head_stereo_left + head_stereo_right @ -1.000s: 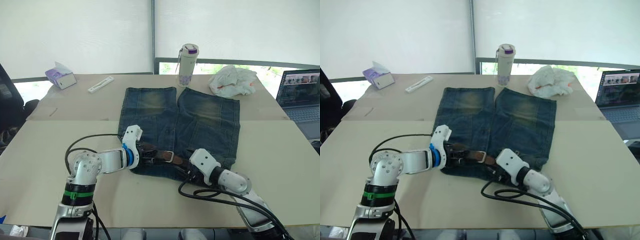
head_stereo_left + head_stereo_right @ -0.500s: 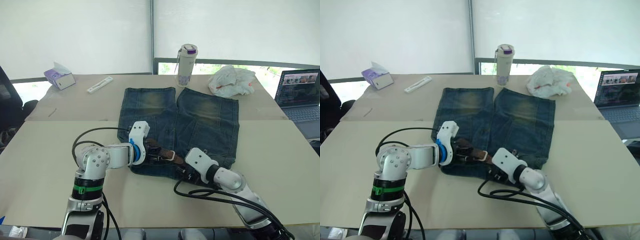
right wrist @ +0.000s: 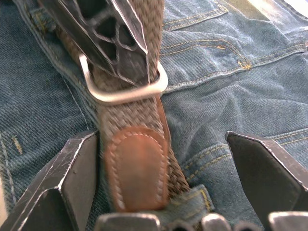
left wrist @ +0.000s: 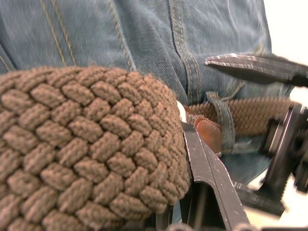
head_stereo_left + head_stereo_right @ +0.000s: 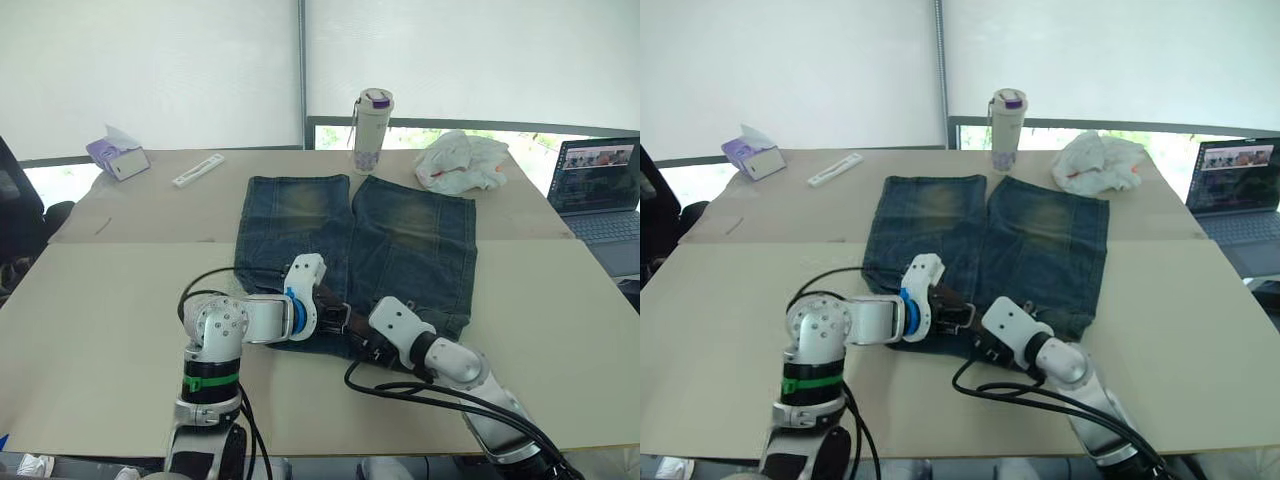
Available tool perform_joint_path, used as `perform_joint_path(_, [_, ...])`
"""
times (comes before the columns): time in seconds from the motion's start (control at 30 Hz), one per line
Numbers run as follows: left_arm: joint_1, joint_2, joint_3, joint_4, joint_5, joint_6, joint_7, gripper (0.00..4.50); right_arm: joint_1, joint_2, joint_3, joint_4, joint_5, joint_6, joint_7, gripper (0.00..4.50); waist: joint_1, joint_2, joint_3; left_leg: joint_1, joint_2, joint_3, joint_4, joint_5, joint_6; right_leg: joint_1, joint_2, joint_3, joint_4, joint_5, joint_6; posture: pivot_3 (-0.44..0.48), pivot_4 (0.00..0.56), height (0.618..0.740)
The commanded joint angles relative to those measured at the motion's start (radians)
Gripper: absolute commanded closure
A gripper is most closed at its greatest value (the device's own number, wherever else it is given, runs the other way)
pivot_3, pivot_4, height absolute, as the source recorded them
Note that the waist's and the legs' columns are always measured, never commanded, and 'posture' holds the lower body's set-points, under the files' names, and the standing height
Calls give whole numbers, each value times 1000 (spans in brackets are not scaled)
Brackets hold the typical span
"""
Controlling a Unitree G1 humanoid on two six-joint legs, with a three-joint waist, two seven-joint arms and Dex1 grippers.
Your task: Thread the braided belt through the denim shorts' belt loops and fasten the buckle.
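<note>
The denim shorts (image 5: 355,250) lie mid-desk (image 5: 90,300), waistband toward the near edge. The left tool (image 5: 325,308) is clamped on the braided belt (image 4: 86,154); the right tool (image 3: 159,178), fingers apart, straddles the belt's leather tip. Bare desk lies at 3 and 9 o'clock.

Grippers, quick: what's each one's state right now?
Left gripper: shut on the braided belt.
Right gripper: open, fingers either side of the belt's leather tip.

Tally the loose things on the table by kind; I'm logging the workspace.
Denim shorts: 1
Braided belt: 1
Bottle: 1
Tissue box: 1
White stick-like item: 1
Crumpled white bag: 1
Total: 6
</note>
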State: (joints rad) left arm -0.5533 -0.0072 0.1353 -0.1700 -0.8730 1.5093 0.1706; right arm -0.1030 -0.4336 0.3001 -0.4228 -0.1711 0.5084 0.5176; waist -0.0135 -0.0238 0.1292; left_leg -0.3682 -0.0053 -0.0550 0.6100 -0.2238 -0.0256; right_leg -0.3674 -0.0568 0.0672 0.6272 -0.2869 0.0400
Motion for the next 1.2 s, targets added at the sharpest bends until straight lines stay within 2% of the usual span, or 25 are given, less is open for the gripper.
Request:
perform_joint_path(0.03, [20, -39, 22, 36, 4, -58, -71, 4500, 33, 8, -8, -30, 35, 37, 15, 40, 2, 0, 0, 0, 0, 0, 0, 0, 0, 0, 0, 0, 0, 0, 0, 0, 150, 740])
perform_joint_path(0.23, [59, -49, 118, 70, -7, -95, -129, 4500, 108, 9, -147, -188, 199, 132, 69, 40, 2, 0, 0, -1, -2, 0, 0, 0, 0, 0, -1, 0, -1, 0, 1, 0, 150, 740])
perform_joint_path(0.33, [43, -115, 250, 125, -81, -71, -114, 4500, 150, 20, -244, -239, 295, 189, 76, 40, 2, -1, 0, -1, -1, -1, 1, 0, 0, 0, -1, 0, 0, -1, 1, 0, 150, 740])
perform_joint_path(0.53, [29, -162, 373, 197, -154, 0, -96, 4500, 184, 171, -383, -257, 535, 321, 37, 40, 0, -1, 0, -1, -1, 0, 0, 0, 1, 0, -1, -1, 0, -1, 1, 0, 150, 740])
perform_joint_path(0.7, [23, -160, 415, 234, -212, 38, -122, 4500, 166, 274, -455, -269, 741, 455, -13, 40, 0, 0, 0, -1, -1, -1, 0, 0, 1, 0, -1, 0, 0, -1, 1, 0, 150, 740])
perform_joint_path(0.83, [28, -156, 418, 245, -243, 51, -138, 4500, 137, 340, -513, -254, 860, 573, -112, 40, 0, 0, 0, -1, -1, -2, 0, 0, 1, 0, -1, -1, 0, -1, 1, 0, 150, 740])
perform_joint_path(0.97, [36, -150, 413, 241, -258, 49, -141, 4500, 110, 363, -559, -226, 911, 610, -196, 40, 1, 0, 0, -2, -1, -2, 0, 0, 1, -1, -2, -1, 0, -1, 1, 0, 150, 740])
perform_joint_path(1.2, [40, -134, 425, 239, -269, 42, -137, 4500, 115, 314, -592, -209, 949, 602, -244, 40, -1, 0, 0, -2, -1, 0, 0, -1, 1, -1, -1, -1, -1, -1, 1, 0, 150, 740])
